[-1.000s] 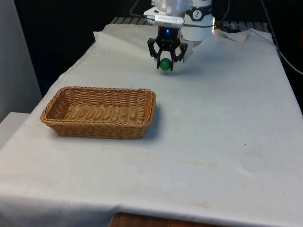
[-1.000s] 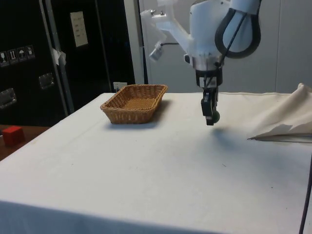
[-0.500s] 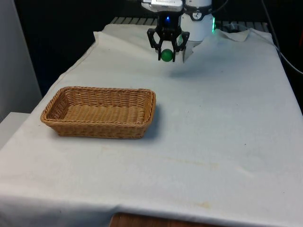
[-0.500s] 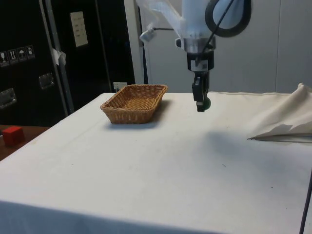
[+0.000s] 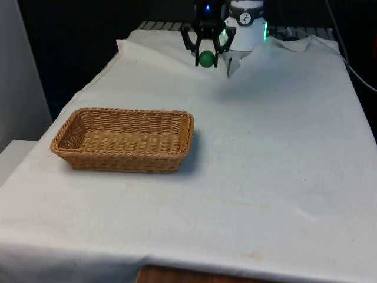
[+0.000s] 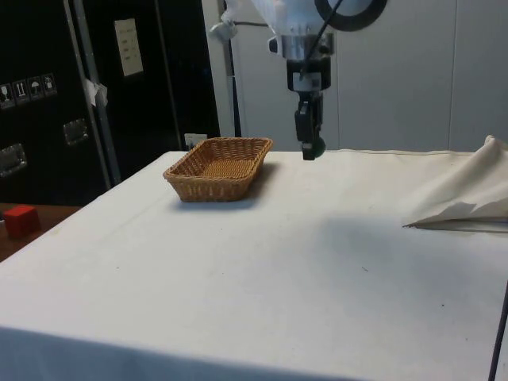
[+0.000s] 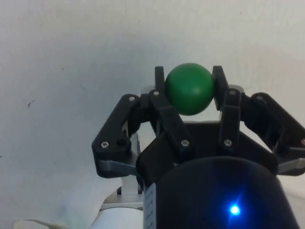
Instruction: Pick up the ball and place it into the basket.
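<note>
Fingers (image 7: pixel 220 81) clamped on green ball (image 7: pixel 189 88), held high above white-clothed counter (image 5: pixel 277 153), well apart from wicker basket (image 5: pixel 125 139). Step in hand: carry. Next: travel toward front view's left, over basket, then lower and release.

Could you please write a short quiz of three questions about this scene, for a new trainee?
1. True or false: the green ball lies on the white cloth.
2. What does the gripper hold? A) a red cube B) the green ball C) nothing
3. Fill in: the wicker basket holds ____ so far.

Key:
1. False; the ball is held in the air, above the cloth.
2. B; the fingers press on the ball from both sides.
3. Nothing; the basket stands on the cloth toward the front view's left, apart from the gripper.
</note>
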